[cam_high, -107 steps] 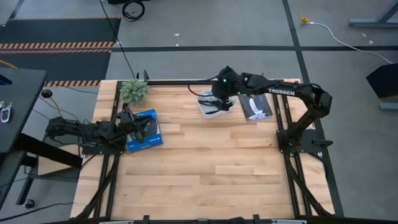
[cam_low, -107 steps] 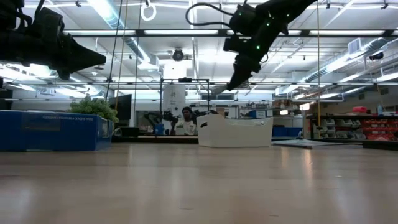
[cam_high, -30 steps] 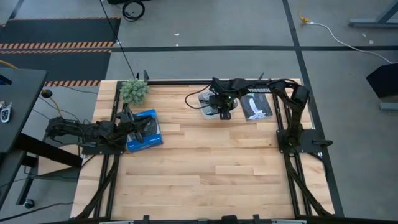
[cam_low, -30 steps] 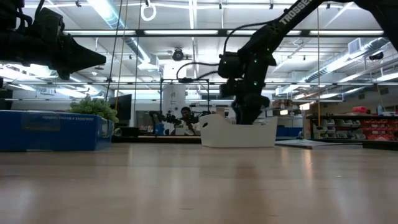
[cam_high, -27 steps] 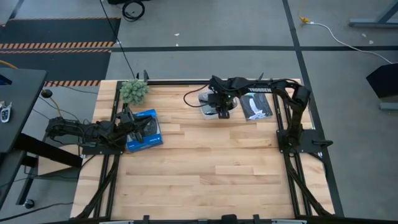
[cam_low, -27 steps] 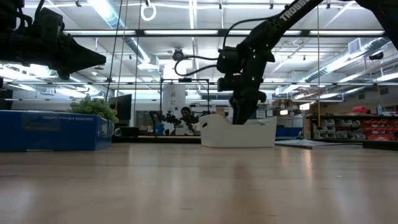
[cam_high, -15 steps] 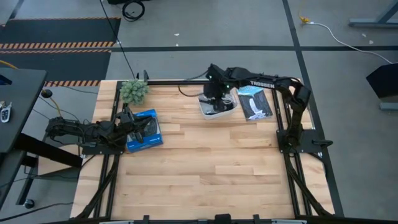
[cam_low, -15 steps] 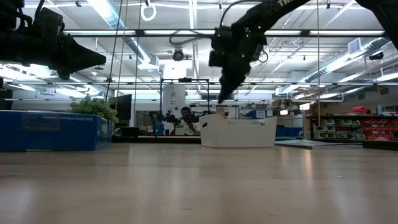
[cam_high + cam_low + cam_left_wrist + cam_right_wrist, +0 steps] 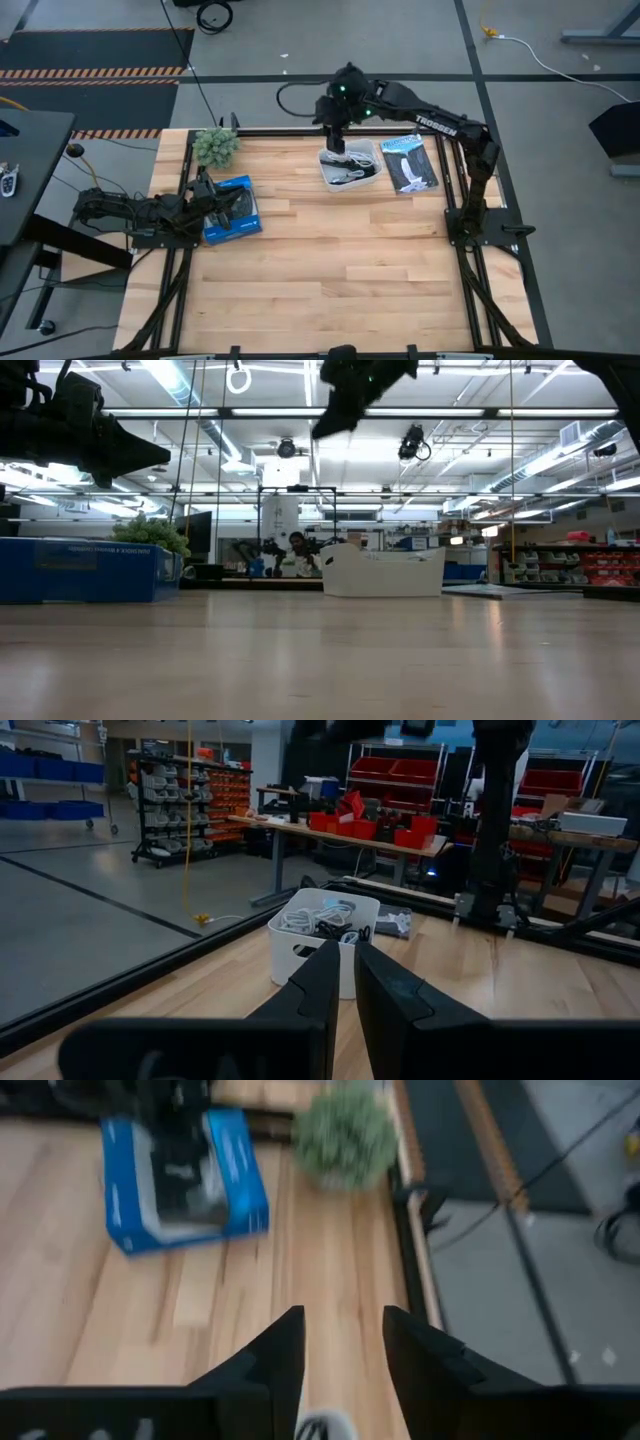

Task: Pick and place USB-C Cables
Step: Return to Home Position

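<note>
The white tray [image 9: 372, 181] stands near the table's far edge and holds the USB-C cables [image 9: 347, 169], pale and black bundles lying inside it. The left wrist view shows the tray [image 9: 300, 956] with the cables [image 9: 318, 920] over its rim. My right gripper [image 9: 333, 135] hangs open and empty high above the tray's far-left side, and its open fingers also show in the right wrist view [image 9: 343, 1350]. In the low view it [image 9: 325, 422] is near the picture's top. My left gripper [image 9: 222, 205] waits shut over the blue box [image 9: 238, 222] at the table's left.
A flat black-and-blue packet [image 9: 410, 165] lies just right of the tray. A small green plant [image 9: 216, 146] stands at the far left corner. Bare wooden tabletop [image 9: 340, 270] stretches across the middle and near side. A person [image 9: 297, 554] sits in the room beyond the table.
My right gripper has risen out of the white tray, moving up and toward the table's far-left, and has tipped so that it faces the blue box and the plant. The cables stay in the tray. The left arm has kept still.
</note>
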